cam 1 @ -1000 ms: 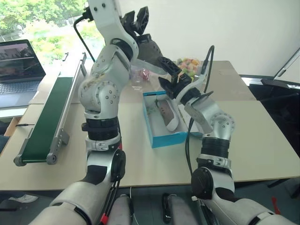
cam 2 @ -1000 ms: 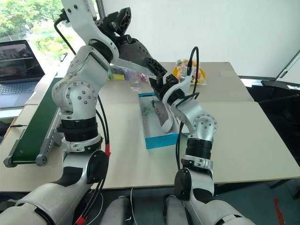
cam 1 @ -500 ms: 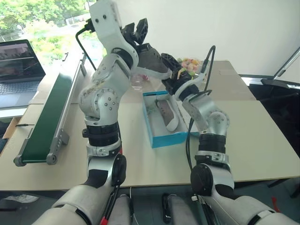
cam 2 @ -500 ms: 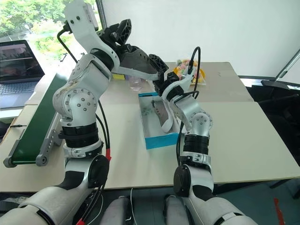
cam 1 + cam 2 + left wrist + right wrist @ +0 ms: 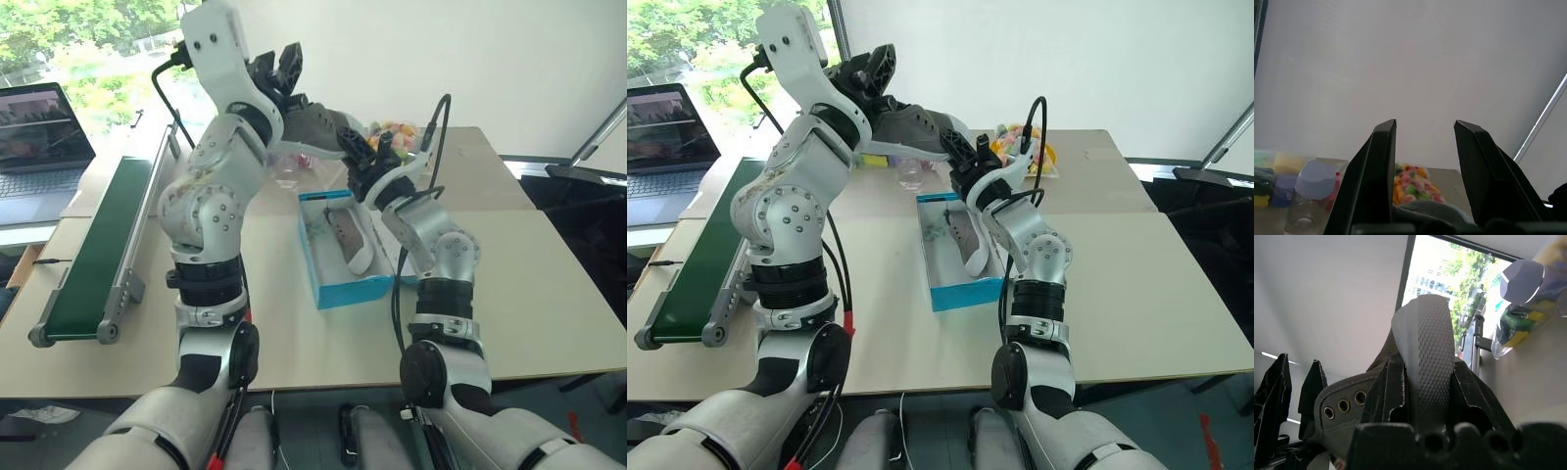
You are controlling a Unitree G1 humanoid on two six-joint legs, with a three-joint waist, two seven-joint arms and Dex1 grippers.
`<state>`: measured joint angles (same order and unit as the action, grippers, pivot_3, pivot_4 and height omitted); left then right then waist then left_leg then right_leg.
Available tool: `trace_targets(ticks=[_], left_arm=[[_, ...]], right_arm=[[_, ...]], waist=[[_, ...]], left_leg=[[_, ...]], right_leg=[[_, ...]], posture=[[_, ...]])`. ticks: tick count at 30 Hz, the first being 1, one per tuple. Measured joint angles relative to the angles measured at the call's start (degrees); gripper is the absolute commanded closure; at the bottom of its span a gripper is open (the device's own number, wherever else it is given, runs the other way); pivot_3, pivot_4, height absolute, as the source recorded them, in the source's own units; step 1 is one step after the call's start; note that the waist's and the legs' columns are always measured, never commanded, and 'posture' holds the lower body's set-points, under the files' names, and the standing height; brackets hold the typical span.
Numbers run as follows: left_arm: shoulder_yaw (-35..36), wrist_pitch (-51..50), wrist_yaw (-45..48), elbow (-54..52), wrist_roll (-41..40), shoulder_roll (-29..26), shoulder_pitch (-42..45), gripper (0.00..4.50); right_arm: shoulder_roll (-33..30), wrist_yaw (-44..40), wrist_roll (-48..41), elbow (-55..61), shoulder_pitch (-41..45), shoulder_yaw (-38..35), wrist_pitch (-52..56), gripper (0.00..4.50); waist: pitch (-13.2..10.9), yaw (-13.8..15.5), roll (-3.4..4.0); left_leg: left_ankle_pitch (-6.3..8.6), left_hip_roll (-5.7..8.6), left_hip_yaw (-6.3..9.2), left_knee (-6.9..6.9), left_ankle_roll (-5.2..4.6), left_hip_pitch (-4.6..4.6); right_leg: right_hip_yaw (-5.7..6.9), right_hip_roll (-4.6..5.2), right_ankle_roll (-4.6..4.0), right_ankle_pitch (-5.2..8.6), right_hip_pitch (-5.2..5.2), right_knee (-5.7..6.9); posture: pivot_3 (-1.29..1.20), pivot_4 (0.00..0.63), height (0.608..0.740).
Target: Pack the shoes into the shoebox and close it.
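Above a beige table, both grippers clamp one grey shoe (held level, crosswise): left gripper at heel, right gripper at toe, shoebox beneath.

A beige table held an open blue shoebox at centre, a green conveyor left, a laptop far left, and bagged colourful items and a clear cup far behind.

Pale tables stand before a white wall, with a leafy bright window alongside.
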<state>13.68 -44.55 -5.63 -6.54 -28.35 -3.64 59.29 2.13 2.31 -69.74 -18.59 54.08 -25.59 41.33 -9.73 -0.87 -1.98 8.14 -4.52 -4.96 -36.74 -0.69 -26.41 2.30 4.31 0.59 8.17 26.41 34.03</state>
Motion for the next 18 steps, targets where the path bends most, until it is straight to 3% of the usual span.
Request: trace_targets(ticks=[3, 5, 11, 18], left_arm=[[0.05, -4.38, 1.17, -1.87, -1.85, -2.09, -2.2, 2.97], [0.08, -7.2, 2.19, -3.47, -3.6, -3.15, -4.05, 2.03], [-1.1, -14.4, 5.54, -7.65, -6.58, -7.62, -6.46, 0.01], [-1.46, -16.95, 12.21, -9.28, -8.54, -15.79, -6.91, 0.0]], right_arm=[[-1.11, -1.08, 1.94, -0.01, -0.11, 1.12, 0.19, 4.09], [-2.15, -2.13, 3.43, -0.02, -0.3, 2.06, 0.35, 4.1], [-2.66, -3.78, 6.04, -0.02, -0.82, 2.79, 0.34, 4.13], [-3.15, -4.87, 8.44, -0.02, -0.82, 2.96, 0.33, 4.15]], waist=[[0.0, -0.05, 0.0], [0.0, -0.11, 0.0], [0.0, -0.09, 0.01], [-0.01, -0.14, 0.03]], left_leg=[[0.0, 0.0, 0.0, 0.0, 0.0, 0.0], [0.0, 0.0, 0.0, 0.0, 0.0, 0.0], [0.0, 0.0, 0.0, 0.0, 0.01, 0.0], [0.13, -0.01, 0.01, 0.0, 0.22, 0.01]], right_leg=[[0.0, 0.0, 0.0, 0.0, 0.0, 0.01], [0.0, 0.0, 0.0, 0.0, 0.0, 0.01], [0.01, 0.0, -0.01, 0.0, 0.01, 0.02], [0.01, 0.0, -0.02, 0.01, 0.03, 0.03]], posture=[[0.0, 0.15, 0.74], [0.0, 0.15, 0.74], [0.0, 0.15, 0.74], [0.0, 0.15, 0.74]])
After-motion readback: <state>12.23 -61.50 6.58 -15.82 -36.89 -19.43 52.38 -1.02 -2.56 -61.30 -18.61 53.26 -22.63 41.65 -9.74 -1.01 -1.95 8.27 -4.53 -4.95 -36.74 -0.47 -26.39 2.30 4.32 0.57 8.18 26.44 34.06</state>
